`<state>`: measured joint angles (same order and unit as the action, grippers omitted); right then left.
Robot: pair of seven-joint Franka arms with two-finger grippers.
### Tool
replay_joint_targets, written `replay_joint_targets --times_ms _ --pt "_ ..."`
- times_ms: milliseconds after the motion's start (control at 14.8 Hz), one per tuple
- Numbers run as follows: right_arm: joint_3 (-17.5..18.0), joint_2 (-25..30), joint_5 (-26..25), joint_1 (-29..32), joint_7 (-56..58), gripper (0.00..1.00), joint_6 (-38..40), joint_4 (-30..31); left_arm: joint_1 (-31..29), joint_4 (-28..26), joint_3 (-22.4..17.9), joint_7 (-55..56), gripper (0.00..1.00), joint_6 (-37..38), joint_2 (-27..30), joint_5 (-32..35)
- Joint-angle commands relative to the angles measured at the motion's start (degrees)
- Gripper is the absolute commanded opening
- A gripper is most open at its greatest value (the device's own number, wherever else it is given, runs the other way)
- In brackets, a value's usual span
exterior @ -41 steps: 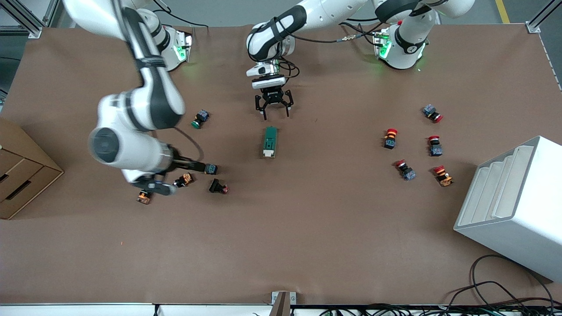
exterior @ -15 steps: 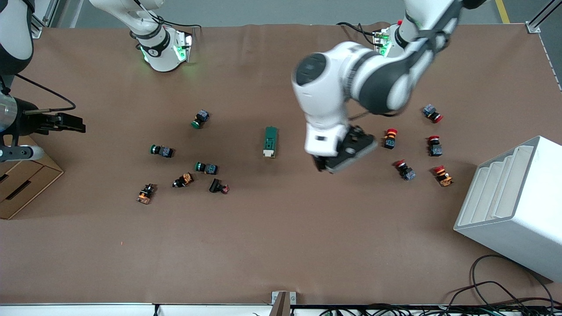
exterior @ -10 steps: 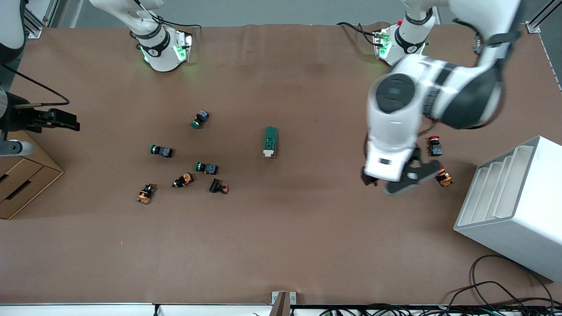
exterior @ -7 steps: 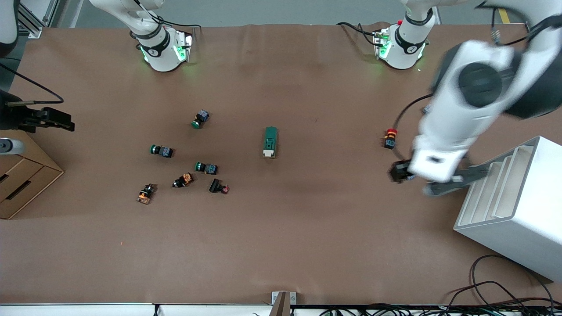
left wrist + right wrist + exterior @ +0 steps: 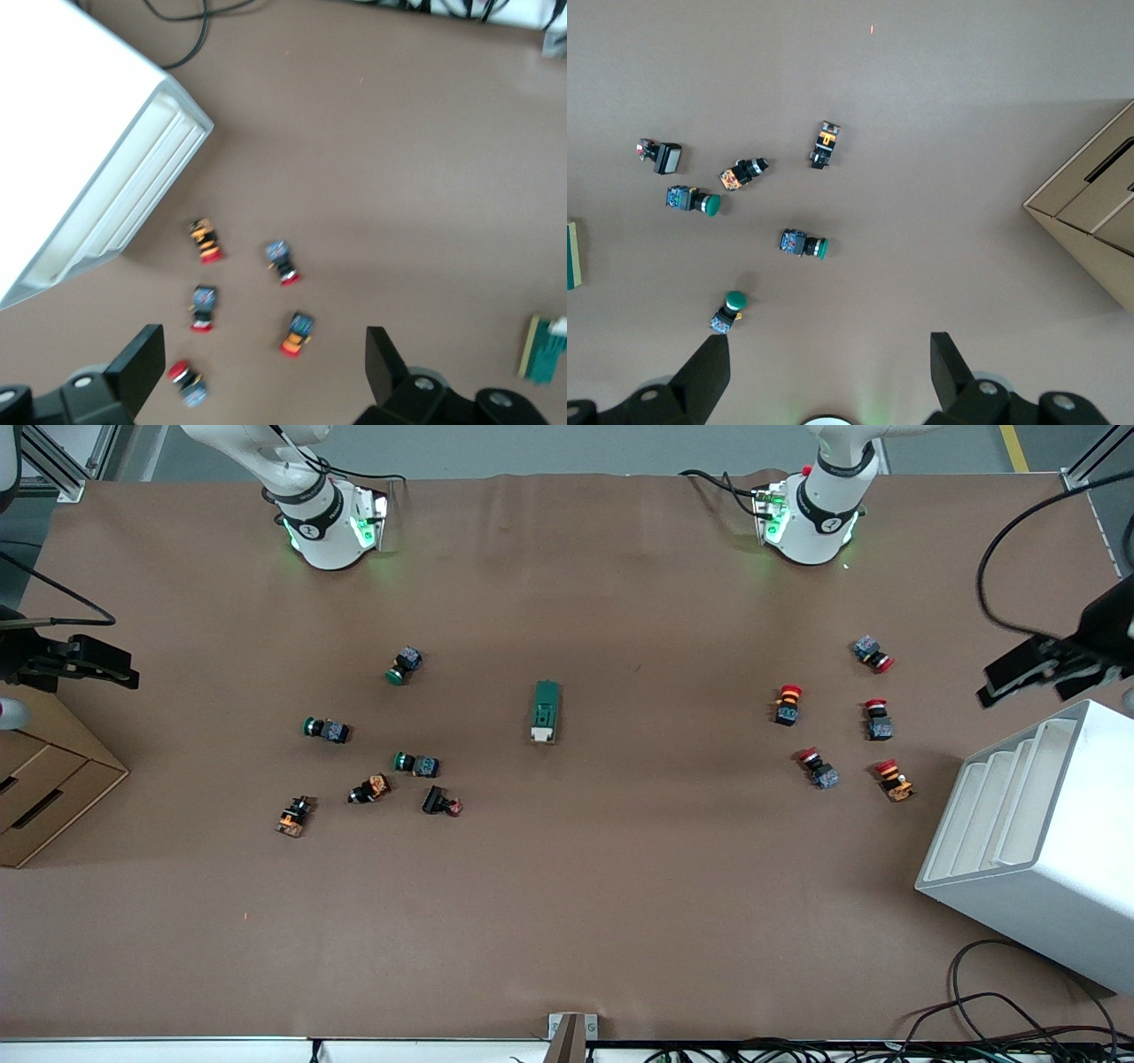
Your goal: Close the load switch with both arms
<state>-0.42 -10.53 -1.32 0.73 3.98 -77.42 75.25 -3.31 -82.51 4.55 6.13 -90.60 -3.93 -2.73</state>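
The load switch (image 5: 547,711), a dark-green block with a white lever piece at the end nearer the front camera, lies flat at the table's middle. It also shows at the edge of the left wrist view (image 5: 542,348) and of the right wrist view (image 5: 571,255). Nothing touches it. My left gripper (image 5: 1032,680) is open and empty, high over the left arm's end of the table, above the white rack's edge. In its own view it (image 5: 263,367) is over red-capped push-buttons. My right gripper (image 5: 120,669) is open and empty, over the right arm's end by the cardboard box. It also shows in its own view (image 5: 828,372).
Several red-capped push-buttons (image 5: 788,704) lie toward the left arm's end. Green-capped and other push-buttons (image 5: 416,763) lie toward the right arm's end. A white rack (image 5: 1036,841) stands at the left arm's end. A cardboard drawer box (image 5: 44,779) stands at the right arm's end.
The left arm swung away from just behind the load switch to the left arm's end of the table. The right gripper drew back toward the cardboard box. The load switch has not moved.
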Motion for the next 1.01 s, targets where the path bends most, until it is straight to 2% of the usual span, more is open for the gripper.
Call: replay_joint_targets --times_ms 0,202,404,606,741,943 --pt "0.42 0.33 -0.35 0.59 -0.21 1.00 3.15 -0.10 0.59 -2.13 -2.87 -6.54 1.00 2.44 3.57 -0.44" --pt "0.25 0.42 -0.52 0.68 -0.47 1.00 3.15 -0.19 0.59 -3.35 -4.99 -13.33 1.00 4.64 5.94 -0.35" --pt "0.24 1.03 -0.08 0.77 -1.25 1.00 3.33 -0.19 0.59 -7.92 -4.99 -12.20 1.00 4.82 10.16 0.26" --pt "0.77 2.87 0.09 0.68 -6.87 1.00 4.38 0.33 1.81 -12.05 -4.82 -8.77 1.00 4.82 13.32 0.36" --pt "0.86 4.02 0.09 0.68 -6.80 1.00 4.91 0.95 2.17 -12.85 -4.12 -8.59 1.00 4.82 13.95 0.44" --pt "0.77 7.44 0.62 0.68 -6.45 1.00 3.60 4.11 2.96 -13.03 -0.87 -5.09 1.00 4.82 14.30 0.71"
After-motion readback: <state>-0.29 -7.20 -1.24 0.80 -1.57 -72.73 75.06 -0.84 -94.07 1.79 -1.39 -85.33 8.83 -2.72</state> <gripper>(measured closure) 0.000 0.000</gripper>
